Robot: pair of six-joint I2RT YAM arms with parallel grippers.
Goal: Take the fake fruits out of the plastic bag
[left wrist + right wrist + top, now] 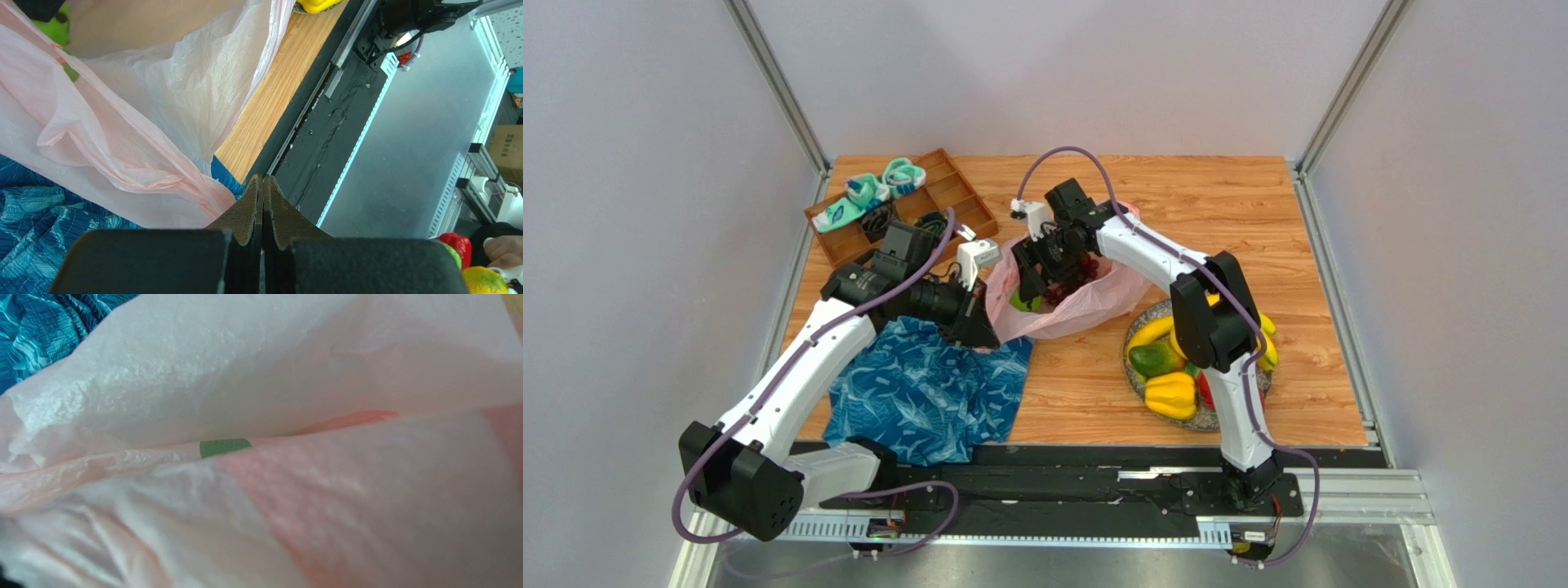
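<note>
Pinching the plastic bag (123, 116) rim, apparently, the left gripper (263, 180) is closed. The right gripper (1053, 272) sits in the bag mouth above the grapes (1066, 292); it is partly open. The bag lies mid-bench (1222, 208).

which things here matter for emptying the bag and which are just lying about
Job: plastic bag; dark grapes and green fruit inside it; fruits in a bowl right of the bag.
Lying about: blue leaf cloth; wooden tray holding teal items.
</note>
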